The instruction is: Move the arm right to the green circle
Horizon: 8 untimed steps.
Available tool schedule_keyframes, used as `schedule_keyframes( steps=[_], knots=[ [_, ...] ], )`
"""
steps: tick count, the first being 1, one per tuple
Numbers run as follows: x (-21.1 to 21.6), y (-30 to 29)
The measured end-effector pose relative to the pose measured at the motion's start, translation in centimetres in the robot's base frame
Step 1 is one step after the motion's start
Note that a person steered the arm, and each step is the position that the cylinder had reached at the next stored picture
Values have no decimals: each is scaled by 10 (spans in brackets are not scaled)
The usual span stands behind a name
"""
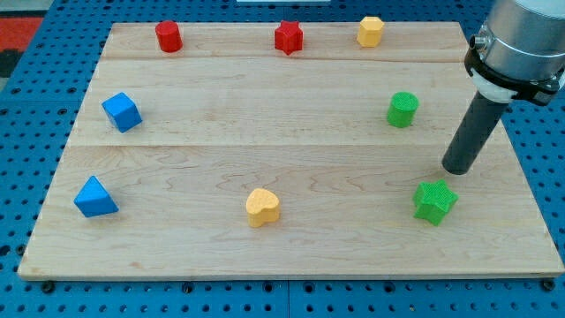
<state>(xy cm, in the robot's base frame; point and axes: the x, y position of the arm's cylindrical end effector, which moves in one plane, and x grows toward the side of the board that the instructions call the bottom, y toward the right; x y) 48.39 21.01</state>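
Note:
The green circle block (pixel 403 109) stands on the wooden board (pixel 291 238) at the view's right, in the upper half. My tip (pixel 457 167) rests on the board to the right of it and lower, a clear gap away. A green star block (pixel 435 201) lies just below and left of my tip, not touching it.
A red cylinder (pixel 169 36), a red star (pixel 289 38) and a yellow hexagon (pixel 370 31) line the view's top. A blue cube (pixel 122 112) and a blue triangle (pixel 94 198) sit at the left. A yellow heart (pixel 262 207) lies at bottom centre.

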Motion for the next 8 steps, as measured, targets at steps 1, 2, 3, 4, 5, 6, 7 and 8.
schedule_keyframes(
  steps=[1,2,3,4,5,6,7,8],
  knots=[
    [0,0],
    [0,0],
    [0,0],
    [0,0],
    [-6,0],
    [-25,6],
    [-47,10],
    [-60,7]
  ],
)
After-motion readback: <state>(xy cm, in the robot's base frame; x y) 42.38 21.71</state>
